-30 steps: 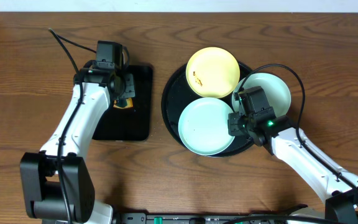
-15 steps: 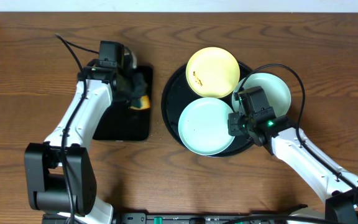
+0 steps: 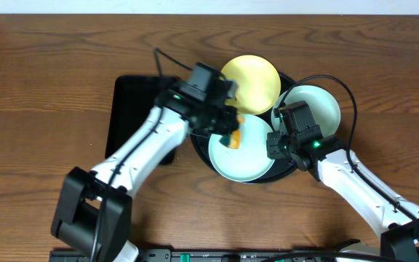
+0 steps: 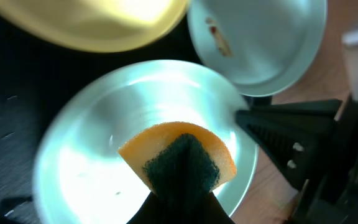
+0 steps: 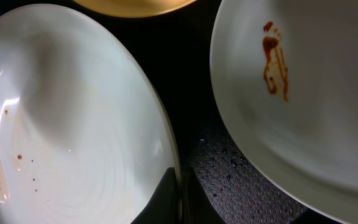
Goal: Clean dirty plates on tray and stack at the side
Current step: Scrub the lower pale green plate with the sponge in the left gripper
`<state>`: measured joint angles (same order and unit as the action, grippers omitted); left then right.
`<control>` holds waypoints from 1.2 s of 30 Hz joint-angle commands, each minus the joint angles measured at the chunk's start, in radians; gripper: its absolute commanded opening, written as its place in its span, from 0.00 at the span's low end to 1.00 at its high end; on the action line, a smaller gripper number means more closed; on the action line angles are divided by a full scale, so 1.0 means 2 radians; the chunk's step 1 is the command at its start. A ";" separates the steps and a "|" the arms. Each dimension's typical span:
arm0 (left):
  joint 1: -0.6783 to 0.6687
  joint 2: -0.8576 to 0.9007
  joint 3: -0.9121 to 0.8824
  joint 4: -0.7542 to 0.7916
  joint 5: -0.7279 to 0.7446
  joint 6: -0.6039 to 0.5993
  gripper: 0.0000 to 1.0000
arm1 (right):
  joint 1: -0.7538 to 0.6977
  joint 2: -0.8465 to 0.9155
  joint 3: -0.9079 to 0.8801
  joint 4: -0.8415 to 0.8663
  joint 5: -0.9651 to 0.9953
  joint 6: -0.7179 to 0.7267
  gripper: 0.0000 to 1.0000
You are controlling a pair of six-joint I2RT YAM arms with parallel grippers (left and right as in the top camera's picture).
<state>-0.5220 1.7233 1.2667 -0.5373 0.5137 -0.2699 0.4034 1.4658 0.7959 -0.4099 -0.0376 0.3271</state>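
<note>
At the lower middle of the overhead view, the right tool [image 3: 277,143] is pinching narrow on the right rim of the front plate [image 3: 249,159], bracing it on the tray [image 5: 210,168]. That hold is doing the useful work. It needs to be firm and low, so the plate is not sliding or tipping under the wipe.

Just above and left of it, the left tool [image 3: 226,125] is gripping the sponge [image 4: 169,146] and hanging it over the plate's upper left part. Whether it is touching, I cannot tell. The dirt seems to be sitting as small specks [image 5: 17,158] on the side opposite the pinched rim. So the wipe is calling for light downward pressure and short circles working toward that side, away from the right tool.

Farther up, the right plate [image 3: 318,102] with its reddish smear [image 5: 275,59] and the yellow plate [image 3: 257,80] are lying just beside the front plate, so short strokes are safest. At the left, the rectangular tray [image 3: 133,109] is sitting on the bench [image 3: 49,73].
</note>
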 commanded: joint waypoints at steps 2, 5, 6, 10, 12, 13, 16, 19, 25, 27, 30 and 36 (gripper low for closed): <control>-0.033 0.002 -0.001 0.008 -0.080 -0.026 0.08 | 0.002 0.000 -0.003 -0.001 -0.006 0.005 0.01; -0.055 0.009 -0.002 0.012 -0.093 -0.029 0.08 | 0.002 0.000 -0.003 -0.001 -0.006 0.004 0.01; -0.062 0.013 -0.002 0.014 -0.095 -0.029 0.08 | 0.002 0.000 -0.003 -0.001 -0.006 0.004 0.01; -0.080 0.031 -0.002 0.031 -0.127 -0.029 0.08 | 0.002 0.000 -0.003 -0.001 -0.006 0.004 0.01; -0.082 0.042 -0.002 0.040 -0.134 -0.029 0.08 | 0.002 0.000 -0.003 -0.001 -0.006 0.004 0.01; -0.082 0.046 -0.002 0.043 -0.134 -0.029 0.08 | 0.002 0.000 -0.003 -0.001 -0.006 0.004 0.01; -0.082 0.062 -0.002 0.042 -0.134 -0.029 0.08 | 0.002 0.000 -0.003 -0.001 -0.006 0.004 0.01; -0.082 0.082 -0.002 0.042 -0.134 -0.029 0.08 | 0.002 0.000 -0.003 0.000 -0.006 0.004 0.01; -0.081 0.107 -0.002 0.039 -0.134 -0.029 0.38 | 0.002 0.000 -0.003 -0.001 -0.006 0.004 0.01; -0.081 0.106 -0.002 0.035 -0.134 -0.029 0.58 | 0.002 0.000 -0.003 -0.001 -0.006 0.004 0.01; -0.081 0.106 -0.002 0.023 -0.134 -0.029 0.62 | 0.002 0.000 -0.003 -0.001 -0.006 0.005 0.01; -0.081 0.106 -0.002 -0.012 -0.131 -0.029 0.62 | 0.002 0.000 -0.003 0.000 -0.006 0.005 0.01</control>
<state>-0.6880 1.9305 1.2667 -0.5331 0.2558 -0.3260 0.4034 1.4658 0.7944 -0.4133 -0.0299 0.3298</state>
